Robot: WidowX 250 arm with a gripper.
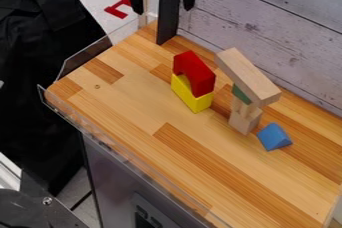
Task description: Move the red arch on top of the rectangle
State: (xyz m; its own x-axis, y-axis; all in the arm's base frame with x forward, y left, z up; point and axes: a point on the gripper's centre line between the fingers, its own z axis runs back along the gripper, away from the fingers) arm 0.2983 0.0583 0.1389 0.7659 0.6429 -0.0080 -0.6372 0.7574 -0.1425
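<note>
The wooden table (200,157) carries everything. Above its far end, at the top of the view, hang the jaws (164,11), spread wide, pointing down and holding nothing; they are well apart from the blocks. The pale plank (248,76) lies across the top of a small tower, its length running from upper left to lower right. The red arch (194,72) sits on the yellow block (192,94), legs down, hollow facing the block, its long axis also running upper left to lower right, along the block's length. The blue wedge (274,137) rests near the tower's foot. The green piece (241,94) is under the plank.
</note>
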